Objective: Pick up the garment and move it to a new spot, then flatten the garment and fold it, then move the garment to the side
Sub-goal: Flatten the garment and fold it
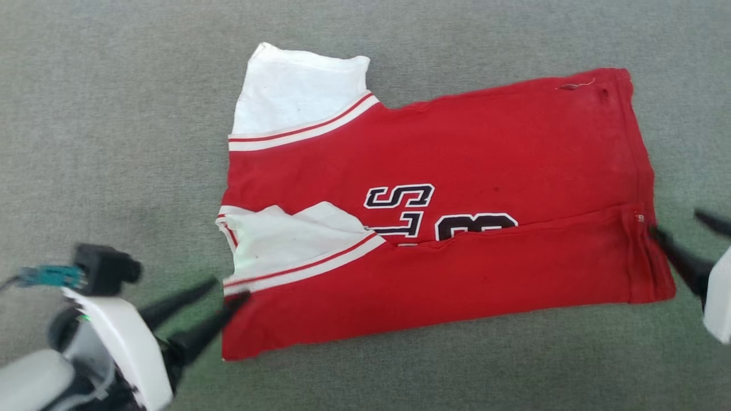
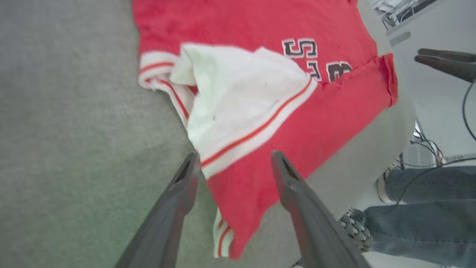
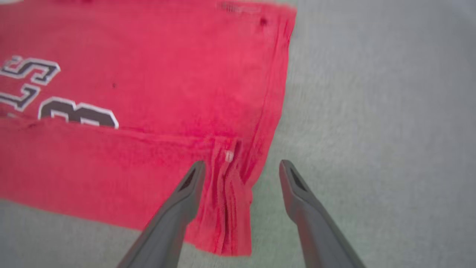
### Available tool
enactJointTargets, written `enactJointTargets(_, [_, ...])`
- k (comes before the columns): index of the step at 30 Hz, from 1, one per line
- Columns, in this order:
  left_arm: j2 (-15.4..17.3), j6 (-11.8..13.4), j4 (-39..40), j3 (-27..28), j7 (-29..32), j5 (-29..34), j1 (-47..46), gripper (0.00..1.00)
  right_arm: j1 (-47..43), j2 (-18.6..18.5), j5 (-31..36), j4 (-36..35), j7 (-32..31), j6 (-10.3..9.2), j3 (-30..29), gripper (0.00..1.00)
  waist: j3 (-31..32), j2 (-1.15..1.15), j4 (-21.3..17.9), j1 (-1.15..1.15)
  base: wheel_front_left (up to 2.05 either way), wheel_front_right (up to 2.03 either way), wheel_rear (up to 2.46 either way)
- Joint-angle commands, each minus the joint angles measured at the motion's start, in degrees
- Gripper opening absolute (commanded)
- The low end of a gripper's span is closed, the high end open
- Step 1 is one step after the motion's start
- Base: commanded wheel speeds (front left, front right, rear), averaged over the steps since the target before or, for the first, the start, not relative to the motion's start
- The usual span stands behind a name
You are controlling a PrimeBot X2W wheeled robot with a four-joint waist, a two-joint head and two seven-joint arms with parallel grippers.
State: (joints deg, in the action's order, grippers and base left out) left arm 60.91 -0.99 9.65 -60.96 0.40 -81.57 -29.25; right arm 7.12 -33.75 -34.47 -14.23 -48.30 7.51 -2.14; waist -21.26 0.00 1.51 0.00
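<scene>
Red shirt (image 1: 457, 171) lies flat on the grey mat (image 1: 114, 114), with its near long side folded up over the letters (image 1: 400, 208). At the left, the left claw (image 1: 229, 288) is open and holds nothing — its tips sit by the white sleeve (image 1: 274, 240). I think more folding comes next, so this claw should pinch the corner below the sleeve, trim and all, so the sleeve does not flop out. In the middle, the fold hides half the letters. At the right, the right claw (image 1: 677, 224) is open too, by the hem (image 1: 642, 251). It should pinch every layer and lift level with the other claw. This claw is cut off at the edge, the close views are blurry, and I cannot tell if any tip touches cloth.
</scene>
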Motion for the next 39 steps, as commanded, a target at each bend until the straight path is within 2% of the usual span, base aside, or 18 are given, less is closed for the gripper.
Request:
enactJointTargets(1, [0.69, 0.55, -0.14, 1.46, -2.09, 0.75, -0.47, 1.0, 1.84, 1.64, 1.68, -0.9, 3.66, -0.04, -0.6, 1.0, -0.13, 0.0, -0.69, 0.0, 0.0, 0.0, 0.0])
enactJointTargets(6, [0.73, 1.34, -3.36, 6.94, -10.52, 0.19, -2.41, 1.0, 5.59, 7.34, 8.46, -1.27, 19.83, -0.05, 0.7, 1.0, -1.1, 0.0, -3.23, 0.0, 0.0, 0.0, 0.0])
enactJointTargets(8, [0.48, 1.98, -6.18, 9.22, -12.69, 0.99, -3.77, 1.0, 6.74, 10.67, 10.83, -0.06, 26.16, -0.04, 1.33, 1.0, -1.78, 0.0, -4.64, 0.0, 0.0, 0.0, 0.0])
enactJointTargets(11, [-0.94, 2.09, -10.41, 12.44, -14.21, 2.61, -7.41, 1.0, 8.74, 15.81, 14.39, 2.07, 34.74, -0.05, 1.21, 1.0, -3.13, 0.0, -6.98, 0.0, 0.0, 0.0, 0.0])
enactJointTargets(14, [-2.37, 0.76, -15.45, 14.06, -13.3, 3.58, -12.43, 1.0, 10.79, 20.59, 16.63, 3.84, 40.98, -0.05, 1.25, 1.0, -4.69, 0.0, -9.5, 0.0, 0.0, 0.0, 0.0])
enactJointTargets(17, [-3.84, -0.44, -21.23, 14.27, -9.02, 5.07, -19.02, 1.0, 12.27, 23.32, 18.27, 5.18, 44.48, -0.05, 1.75, 1.0, -6.13, 0.0, -11.67, 0.0, 0.0, 0.0, 0.0])
enactJointTargets(22, [-6.73, -2.11, -31.54, 11.8, 3.64, 6.25, -29.27, 1.0, 13.28, 25.48, 19.02, 6.79, 46.0, -0.05, 2.49, 1.0, -7.99, 0.0, -14.39, 0.0, 0.0, 0.0, 0.0])
enactJointTargets(23, [-7.05, -2.53, -33.4, 10.9, 6.71, 6.87, -31.24, 1.0, 13.27, 25.58, 19.1, 7.08, 45.94, -0.04, 2.66, 1.0, -8.3, 0.0, -14.8, 0.0, 0.0, 0.0, 0.0])
enactJointTargets(24, [-7.05, -2.53, -33.4, 10.9, 6.71, 6.87, -31.24, 1.0, 13.27, 25.58, 19.1, 7.08, 45.94, -0.04, 2.66, 1.0, -8.3, 0.0, -14.8, 0.0, 0.0, 0.0, 0.0])
enactJointTargets(29, [-9.14, -3.74, -40.92, 7.47, 22.05, 6.19, -38.11, 1.0, 13.0, 26.1, 18.91, 8.04, 46.09, -0.04, 2.7, 1.0, -9.47, 0.0, -16.2, 0.0, 0.0, 0.0, 0.0])
enactJointTargets(30, [-9.75, -4.44, -42.85, 6.38, 26.99, 5.34, -39.44, 1.0, 12.77, 26.25, 18.71, 8.26, 45.89, -0.04, 2.71, 1.0, -9.81, 0.0, -16.52, 0.0, 0.0, 0.0, 0.0])
enactJointTargets(31, [-9.75, -4.44, -42.85, 6.38, 26.99, 5.34, -39.44, 1.0, 12.77, 26.25, 18.71, 8.26, 45.89, -0.04, 2.71, 1.0, -9.81, 0.0, -16.52, 0.0, 0.0, 0.0, 0.0])
enactJointTargets(33, [-10.84, -5.33, -44.56, 5.21, 32.16, 4.34, -40.56, 1.0, 12.7, 26.27, 18.37, 8.49, 45.47, -0.04, 2.61, 1.0, -10.27, 0.0, -16.61, 0.0, 0.0, 0.0, 0.0])
enactJointTargets(36, [-11.72, -5.89, -45.42, 5.07, 33.08, 4.18, -41.69, 0.0, 13.97, 25.05, 17.86, 9.03, 43.57, -0.04, 2.77, 1.0, -10.66, 0.0, -16.36, 0.0, 0.0, 0.0, 0.0])
enactJointTargets(39, [-12.53, -6.21, -45.23, 4.51, 32.64, 5.1, -42.55, 0.0, 16.82, 22.62, 16.94, 10.56, 38.12, -0.04, 4.27, 1.0, -11.12, 0.0, -15.74, 0.0, 0.0, 0.0, 0.0])
